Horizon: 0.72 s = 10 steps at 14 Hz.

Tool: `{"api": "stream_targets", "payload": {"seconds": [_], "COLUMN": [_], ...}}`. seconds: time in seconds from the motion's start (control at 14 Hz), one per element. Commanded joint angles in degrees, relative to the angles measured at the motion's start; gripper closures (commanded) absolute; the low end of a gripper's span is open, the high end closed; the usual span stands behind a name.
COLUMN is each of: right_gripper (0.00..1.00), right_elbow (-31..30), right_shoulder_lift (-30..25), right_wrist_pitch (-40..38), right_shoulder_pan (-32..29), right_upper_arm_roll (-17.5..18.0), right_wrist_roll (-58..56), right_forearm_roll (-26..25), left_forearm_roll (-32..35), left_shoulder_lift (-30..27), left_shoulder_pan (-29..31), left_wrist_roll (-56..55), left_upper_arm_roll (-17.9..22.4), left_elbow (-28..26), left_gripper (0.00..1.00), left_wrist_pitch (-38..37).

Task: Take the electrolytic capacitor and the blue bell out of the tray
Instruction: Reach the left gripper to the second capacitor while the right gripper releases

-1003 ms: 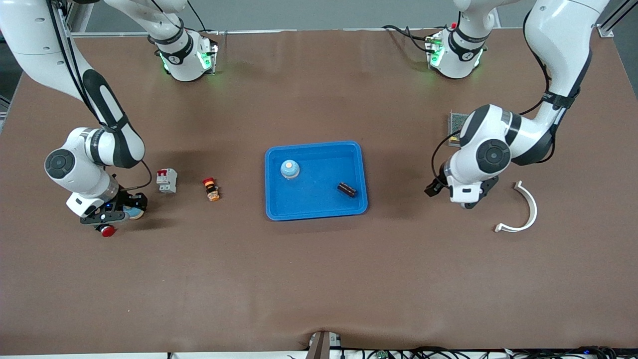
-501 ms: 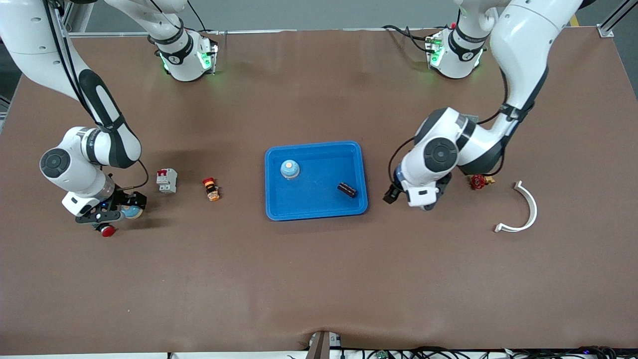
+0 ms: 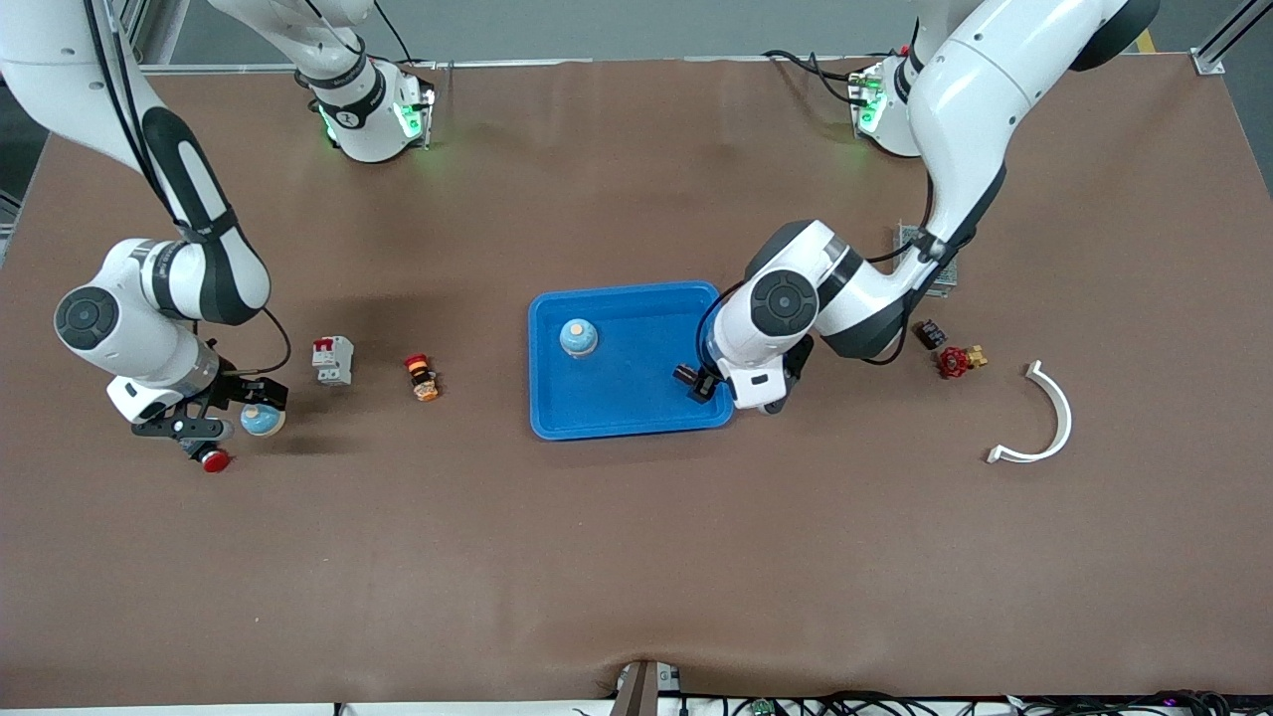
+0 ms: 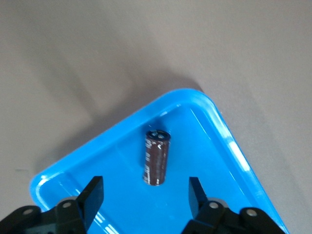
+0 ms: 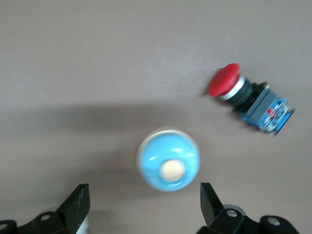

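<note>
A blue tray (image 3: pixel 631 423) sits mid-table, with a light blue bell (image 3: pixel 578 337) and a dark brown capacitor (image 3: pixel 686 375) lying in it. My left gripper (image 3: pixel 708 386) is open over the tray's corner toward the left arm's end. In the left wrist view the capacitor (image 4: pixel 156 157) lies on the tray (image 4: pixel 229 146) just ahead of the open gripper (image 4: pixel 145 191). A second light blue bell (image 3: pixel 262 421) stands on the table. My right gripper (image 3: pixel 214 428) is open and empty over the table beside it. In the right wrist view this bell (image 5: pixel 168 160) sits ahead of the gripper (image 5: pixel 144 197).
A red push button (image 3: pixel 213 459) (image 5: pixel 243 95) lies by the right gripper. A circuit breaker (image 3: pixel 333 360) and a small orange part (image 3: pixel 422 377) lie between there and the tray. A red valve (image 3: pixel 956 361), a black part (image 3: pixel 930 333) and a white curved piece (image 3: pixel 1044 418) lie toward the left arm's end.
The left arm has swung from its end of the table to over the tray's corner by the capacitor. The right gripper has drawn back, uncovering the bell on the table.
</note>
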Motion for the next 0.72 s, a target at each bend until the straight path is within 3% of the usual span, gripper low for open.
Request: {"api": "stream_targets", "payload": {"seconds": [0.0, 0.29, 0.43, 0.64], "right_gripper": [0.00, 0.00, 0.00, 0.00], "right_elbow": [-1.46, -1.46, -1.37, -0.93], "right_shoulder_lift": [-3.01, -2.92, -3.01, -3.27], "right_wrist_pitch": [-1.51, -1.43, -1.43, -1.34], "right_shoulder_pan": [4.10, 10.60, 13.85, 16.67], "right_upper_arm_roll": [0.29, 0.29, 0.37, 2.04], "right_wrist_roll": [9.95, 28.30, 39.46, 52.75], "right_forearm_roll": [-0.06, 0.20, 0.46, 2.75], "left_forearm_roll": [0.52, 0.43, 0.34, 0.60], "left_shoulder_lift": [2.07, 3.56, 3.74, 4.53], "left_shoulder_pan": [-2.34, -10.15, -10.70, -10.70], "left_wrist_roll": [-1.70, -3.81, -3.81, -2.76], "left_upper_arm_roll": [1.89, 9.10, 9.82, 9.90], "left_elbow": [1.76, 1.76, 1.76, 1.85], "left_gripper": [0.27, 0.34, 0.36, 0.55], "left_wrist_pitch": [2.18, 5.00, 5.09, 5.09]}}
